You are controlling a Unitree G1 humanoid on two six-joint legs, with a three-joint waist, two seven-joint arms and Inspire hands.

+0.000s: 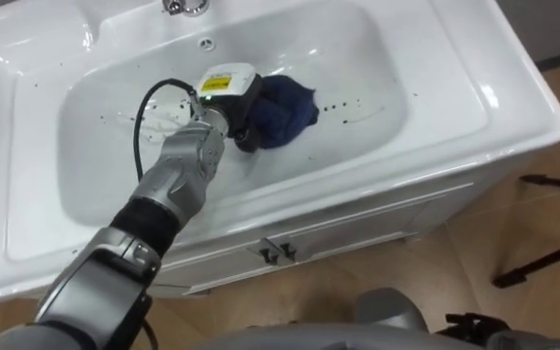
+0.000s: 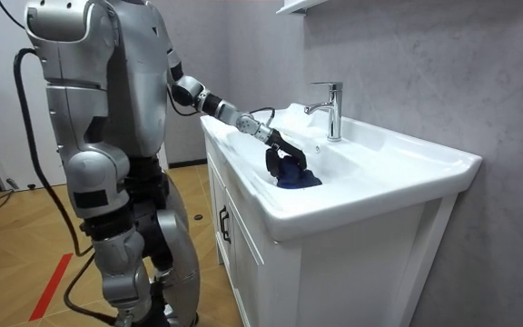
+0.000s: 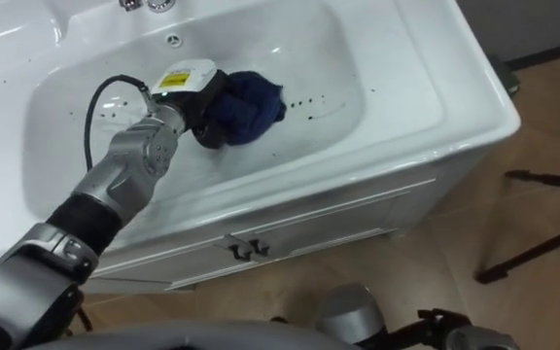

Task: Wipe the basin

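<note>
A white basin (image 1: 455, 87), dotted with small dark specks, is holding a dark blue cloth (image 1: 288, 109). The black left hand (image 1: 241, 119), white and yellow at its back, is gripping it. The tap (image 2: 333, 109) is gleaming silver above a white cabinet (image 2: 334, 263) and a brown wooden floor (image 2: 16, 236).

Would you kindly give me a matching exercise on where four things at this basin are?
1 blue cloth
2 faucet
3 dark specks
4 cabinet handles

A below the basin front
B in the left hand
C at the basin's back rim
D on the basin floor, right of the cloth

Pairs: 1-B, 2-C, 3-D, 4-A
</note>
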